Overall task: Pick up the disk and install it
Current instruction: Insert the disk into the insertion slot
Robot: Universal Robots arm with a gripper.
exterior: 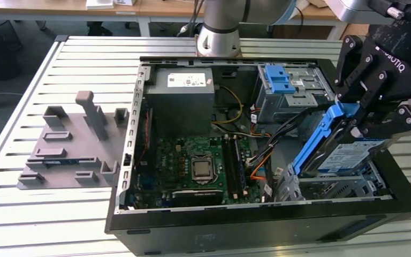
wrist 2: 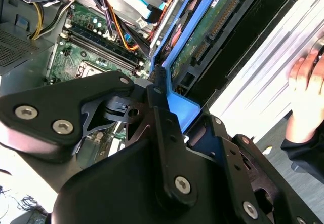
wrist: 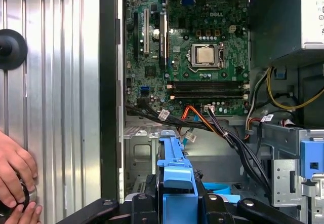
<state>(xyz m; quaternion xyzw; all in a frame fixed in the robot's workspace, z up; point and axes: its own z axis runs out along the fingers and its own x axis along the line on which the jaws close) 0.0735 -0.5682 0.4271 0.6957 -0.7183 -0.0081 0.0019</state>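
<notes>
Claw [exterior: 368, 119] clamped on the disk [exterior: 344, 154], tilted over the drive bay [exterior: 334, 188] at the exterior view's right, likely for insertion

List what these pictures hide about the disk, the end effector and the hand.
- Exterior view: the upper end of the disk is covered by the end effector clamping it.
- Second wrist view: the disk's label is turned away.
- First wrist view: the hand is cut off by the picture's edge, and its fingers cover what it holds.
</notes>
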